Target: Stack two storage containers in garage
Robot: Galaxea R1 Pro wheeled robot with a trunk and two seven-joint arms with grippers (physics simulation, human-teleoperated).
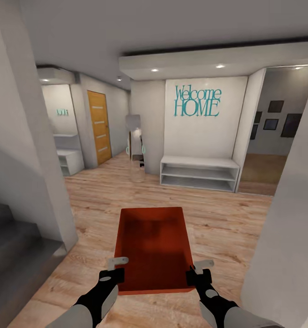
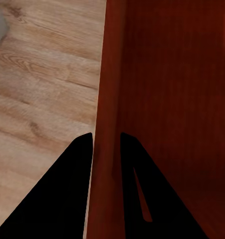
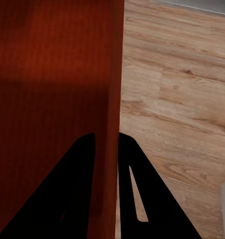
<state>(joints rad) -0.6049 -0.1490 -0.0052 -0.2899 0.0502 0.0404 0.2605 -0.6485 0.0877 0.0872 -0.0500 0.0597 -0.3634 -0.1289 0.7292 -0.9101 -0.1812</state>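
Note:
One orange-red open-top storage container (image 1: 154, 248) hangs in front of me above the pale wood-plank floor, held level between both arms. My left gripper (image 1: 113, 274) is shut on its left wall near the near corner, and my right gripper (image 1: 195, 274) is shut on its right wall. In the left wrist view the container wall (image 2: 108, 99) runs between the two black fingers (image 2: 67, 194). The right wrist view shows the container wall (image 3: 110, 89) pinched the same way between black fingers (image 3: 142, 194). The bin is empty inside.
A white wall (image 1: 26, 159) and dark stair steps (image 1: 12, 255) stand close on the left; a white wall (image 1: 290, 237) is close on the right. Ahead are a white low shelf (image 1: 199, 173) under "Welcome HOME" lettering, a mirror (image 1: 134, 141), an orange door (image 1: 99, 127) and an opening at the right.

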